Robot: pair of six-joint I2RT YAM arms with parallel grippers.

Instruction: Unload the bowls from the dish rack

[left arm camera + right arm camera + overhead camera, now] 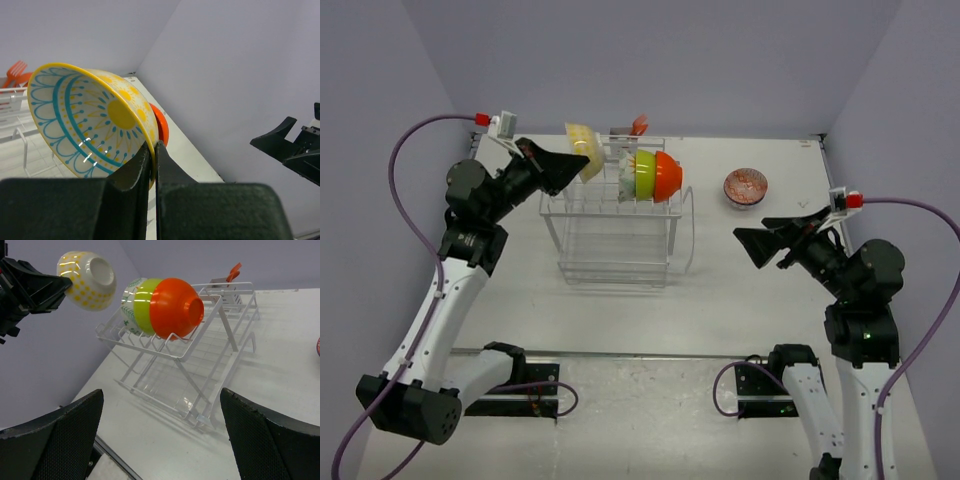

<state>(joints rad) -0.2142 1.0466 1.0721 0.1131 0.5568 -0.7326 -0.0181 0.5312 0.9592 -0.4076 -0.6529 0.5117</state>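
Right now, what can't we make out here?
- Floral bowl: right wrist, mostly behind the lime bowl.
- Orange bowl: left wrist, only a sliver behind the yellow bowl.
- Red-patterned bowl: top external, pattern too small; right wrist, cut by the right edge.

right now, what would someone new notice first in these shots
The yellow bowl with teal pattern, pinched by its rim in the left gripper, hangs in the air near the left end of the white wire dish rack. Next, the bright orange bowl and lime green bowl standing on edge on the rack's top tier.
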